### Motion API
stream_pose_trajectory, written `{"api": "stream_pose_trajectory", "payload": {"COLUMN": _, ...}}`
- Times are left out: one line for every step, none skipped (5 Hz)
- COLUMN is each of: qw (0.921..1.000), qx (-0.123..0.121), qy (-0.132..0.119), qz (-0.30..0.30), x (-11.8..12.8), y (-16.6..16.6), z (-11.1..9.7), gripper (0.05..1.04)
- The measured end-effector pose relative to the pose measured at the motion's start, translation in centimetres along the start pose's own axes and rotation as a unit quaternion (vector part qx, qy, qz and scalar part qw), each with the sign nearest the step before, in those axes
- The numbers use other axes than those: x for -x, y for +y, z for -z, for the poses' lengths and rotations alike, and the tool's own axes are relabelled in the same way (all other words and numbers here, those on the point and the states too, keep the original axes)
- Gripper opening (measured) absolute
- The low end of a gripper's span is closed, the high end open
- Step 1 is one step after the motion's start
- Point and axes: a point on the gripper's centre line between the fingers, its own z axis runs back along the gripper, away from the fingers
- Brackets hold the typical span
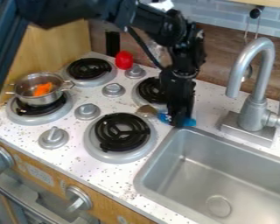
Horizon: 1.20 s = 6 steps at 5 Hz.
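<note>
The black gripper [178, 121] hangs down to the counter between the right-hand burners and the sink's back left corner. Right at its tip lies a blue-handled utensil, perhaps a spoon; its blue handle [190, 122] shows on both sides of the gripper, which covers the middle. The utensil's dull metal head [146, 110] points left, beside the back right burner. Whether the gripper holds the handle or only touches it is unclear. On the front left burner stands a metal pot [39, 99] with an orange item [43, 89] inside.
A red object [124, 60] stands by the back left burner [89, 69]. The front right burner [122, 132] is left of the sink [143, 171]. A tall faucet [256, 103] rises behind the sink. Silver knobs [87, 111] stick up between burners. The arm crosses above the stove's back.
</note>
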Motion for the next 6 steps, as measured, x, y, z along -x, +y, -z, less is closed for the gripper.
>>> {"api": "stream_pose_trajectory", "payload": {"qw": 0.9987, "qx": -0.018, "qy": 0.002, "qz": 0.047, "x": 0.5, "y": 0.3, "z": -1.6, "gripper": 0.451}}
{"api": "stream_pose_trajectory", "payload": {"qw": 0.9941, "qx": -0.004, "qy": 0.003, "qz": 0.108, "x": 1.5, "y": -0.7, "z": -3.3, "gripper": 0.451}}
{"api": "stream_pose_trajectory", "payload": {"qw": 0.9805, "qx": 0.009, "qy": -0.015, "qz": 0.196, "x": 2.2, "y": -1.5, "z": -3.9, "gripper": 0.451}}
{"api": "stream_pose_trajectory", "payload": {"qw": 0.9664, "qx": 0.003, "qy": -0.034, "qz": 0.255, "x": 2.8, "y": -1.4, "z": -3.7, "gripper": 0.451}}
{"api": "stream_pose_trajectory", "payload": {"qw": 0.9511, "qx": -0.018, "qy": -0.033, "qz": 0.307, "x": 3.3, "y": -0.2, "z": -1.8, "gripper": 0.451}}
{"api": "stream_pose_trajectory", "payload": {"qw": 0.9237, "qx": -0.009, "qy": -0.018, "qz": 0.383, "x": 3.2, "y": 0.8, "z": -1.3, "gripper": 0.451}}
